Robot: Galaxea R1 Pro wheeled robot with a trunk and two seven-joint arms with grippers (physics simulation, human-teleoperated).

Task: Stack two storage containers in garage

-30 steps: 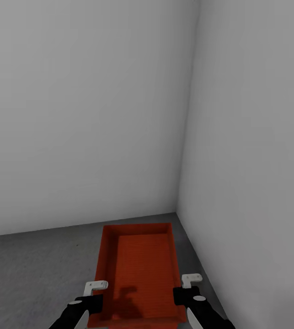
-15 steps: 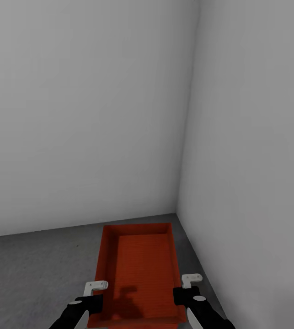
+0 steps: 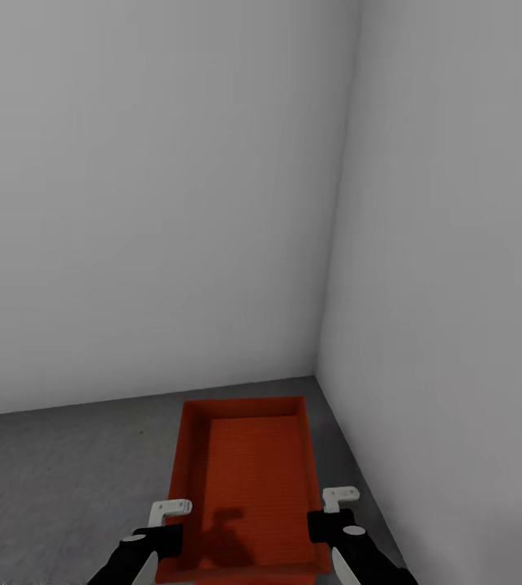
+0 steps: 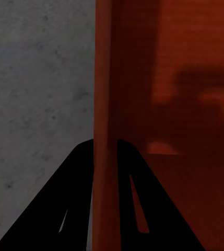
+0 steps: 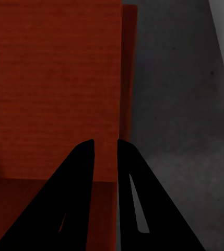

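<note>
An orange-red storage container [image 3: 244, 487] is seen at the lower centre of the head view, above the dark grey concrete floor [image 3: 58, 479] and close to the corner where two plain grey-white walls [image 3: 155, 195] meet. Its left long wall is pinched between the fingers of the left hand [image 4: 105, 157], and its right long wall is gripped by the narrowly closed right hand [image 5: 105, 157]. A shadow is cast on the ribbed bottom of the container.

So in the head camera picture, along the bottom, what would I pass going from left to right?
Grey concrete floor → left end effector → orange-red bin → right end effector → white side wall.
</note>
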